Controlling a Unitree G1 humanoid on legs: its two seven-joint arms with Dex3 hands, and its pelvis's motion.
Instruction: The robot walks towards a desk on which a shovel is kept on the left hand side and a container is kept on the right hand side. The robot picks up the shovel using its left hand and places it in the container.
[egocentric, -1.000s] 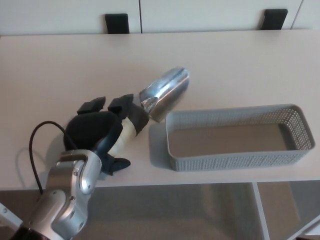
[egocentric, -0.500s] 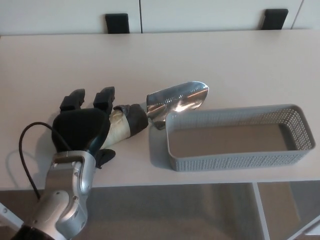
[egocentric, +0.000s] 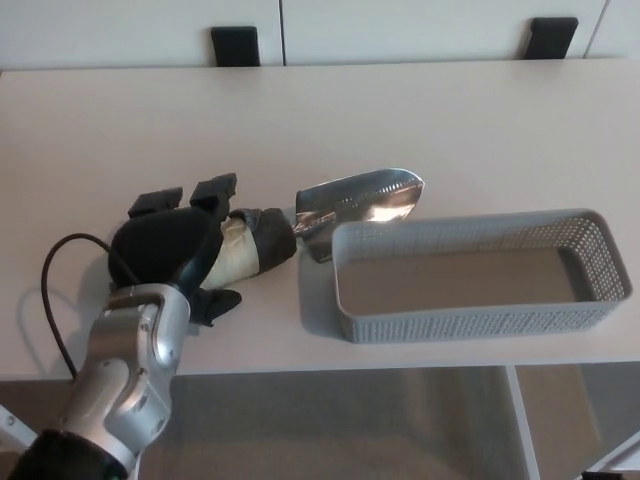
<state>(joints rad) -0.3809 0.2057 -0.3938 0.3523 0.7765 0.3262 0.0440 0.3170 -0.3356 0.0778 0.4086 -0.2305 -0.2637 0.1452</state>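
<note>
we look down on a pale beige desk (egocentric: 120, 130) that fills most of the head view, its near edge running across the lower part of the picture. beyond its far edge stand white cabinet fronts (egocentric: 400, 25) with two black handles (egocentric: 234, 45) showing along the top.

on the desk's right half sits the container (egocentric: 470, 318), a long grey plastic basket with perforated walls and rounded corners. its inside holds nothing and the bottom reads the same beige as the desk.

our left arm (egocentric: 120, 380) comes up from the lower left, silver-grey with a black cable (egocentric: 52, 300) looping beside it. the left hand (egocentric: 165, 250) is black and lies on the desk left of the container. its fingers (egocentric: 212, 190) are mostly open around the shovel's handle, two thick ones apart on the far side and the thumb (egocentric: 215, 303) on the near side. our right hand does not show.

the shovel (egocentric: 355, 200) is a small hand trowel. its handle (egocentric: 240, 250) is cream-coloured with a dark collar (egocentric: 272, 235) where it meets the metal. the blade is bright polished steel, scoop-shaped and pointed, catching light along its hollow, with fine markings along one edge. it points right and a little away from us. the blade lies just outside the container's far left corner, its lower edge at or over the rim there; we cannot tell whether it touches. none of it is inside the container.
</note>
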